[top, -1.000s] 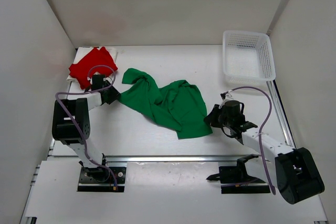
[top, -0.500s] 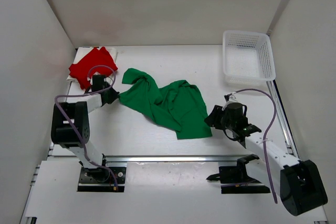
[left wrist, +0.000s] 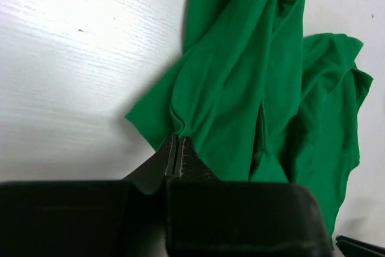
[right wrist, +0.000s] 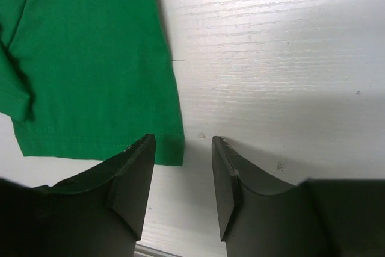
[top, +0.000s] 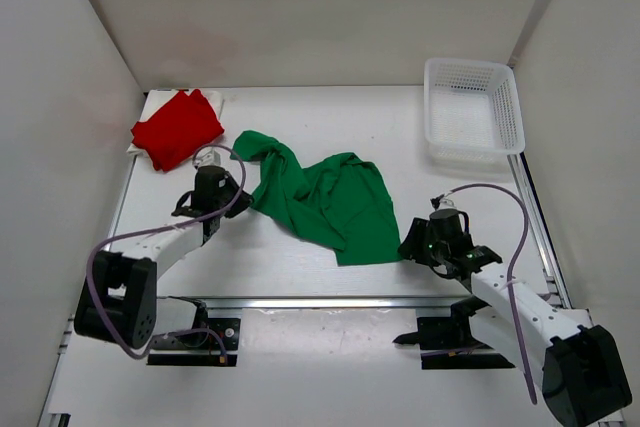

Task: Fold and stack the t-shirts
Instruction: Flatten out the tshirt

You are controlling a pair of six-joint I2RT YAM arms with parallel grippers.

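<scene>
Folding looks partway: your red t-shirt (top: 177, 129) lies folded behind the left tool (left wrist: 175, 141), which pinches an edge of the crumpled green t-shirt (top: 325, 202) ahead of it on the desk (top: 400, 137), while the right tool (right wrist: 182, 142) hangs spread over its hem, so that one is yet to fold.
</scene>
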